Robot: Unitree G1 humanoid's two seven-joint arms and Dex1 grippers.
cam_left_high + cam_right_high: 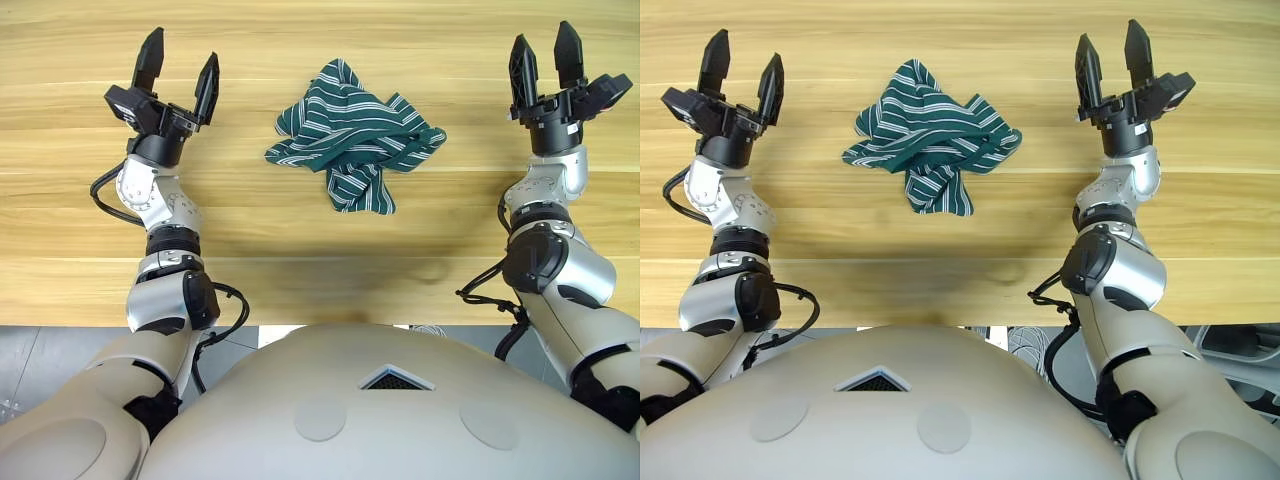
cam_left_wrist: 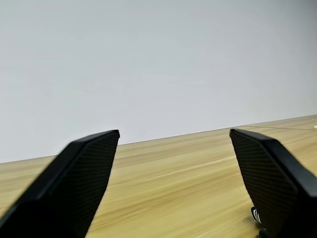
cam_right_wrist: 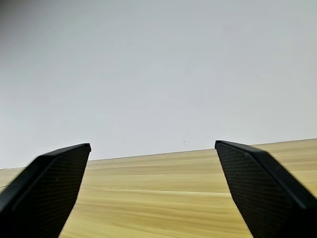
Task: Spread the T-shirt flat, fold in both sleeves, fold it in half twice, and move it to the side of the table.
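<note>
Left gripper (image 1: 182, 55) at ten o'clock and right gripper (image 1: 544, 40) at two, both spread, flank crumpled T-shirt (image 1: 352, 135); pinching opposite hems should flatten it

No readable txt, labels, brands or numbers anywhere I look. My T-shirt (image 1: 352, 135) has green/white stripes only, w/o legible print; the table (image 1: 300, 260) shows just wood grain, no signs.

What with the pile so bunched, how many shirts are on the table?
1. A green striped shirt lies crumpled on the wooden table, between the left gripper and the right gripper, touching neither. Its folds could hide another piece.
</note>
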